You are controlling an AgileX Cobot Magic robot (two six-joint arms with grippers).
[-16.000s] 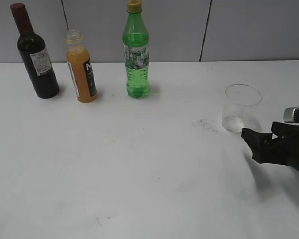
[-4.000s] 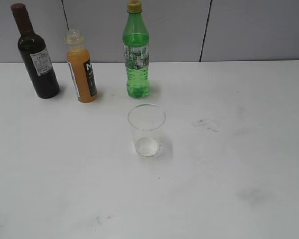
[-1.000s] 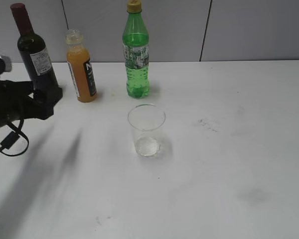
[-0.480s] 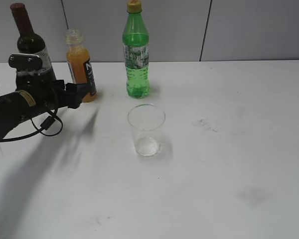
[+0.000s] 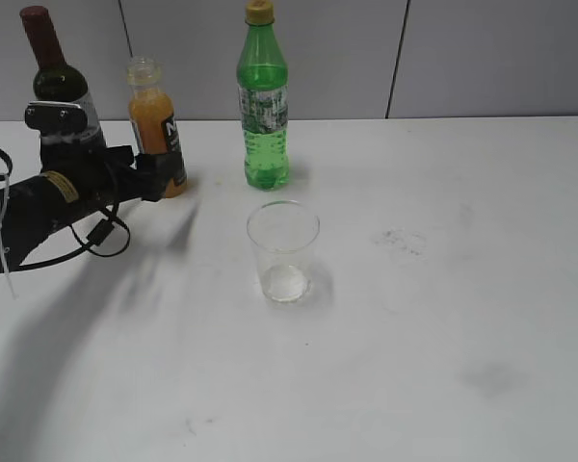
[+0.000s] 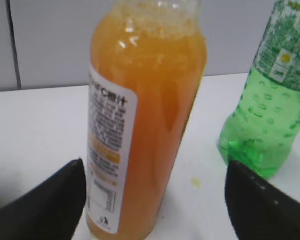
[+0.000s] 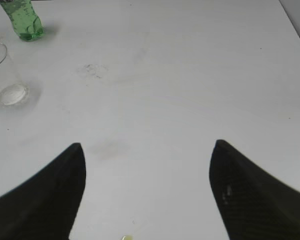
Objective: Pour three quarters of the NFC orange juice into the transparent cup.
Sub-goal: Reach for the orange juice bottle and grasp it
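Observation:
The NFC orange juice (image 5: 157,130) stands upright at the back left, uncapped, full of orange liquid, with a black-and-white label. My left gripper (image 5: 152,177) is open right in front of it; in the left wrist view the bottle (image 6: 145,115) stands between the two black fingers, the left one close to it, the right one well apart. The transparent cup (image 5: 283,250) stands empty in the middle of the table, also in the right wrist view (image 7: 5,75). My right gripper (image 7: 146,175) is open and empty above bare table; it is out of the exterior view.
A dark wine bottle (image 5: 53,77) stands just left of the juice, behind my left arm. A green plastic bottle (image 5: 263,101) with a yellow cap stands to its right, near the cup. The white table (image 5: 443,318) ends at a grey wall behind.
My left arm has come in from the left and its open gripper has closed in on the juice bottle. Earlier the cup was carried from the right side to the middle.

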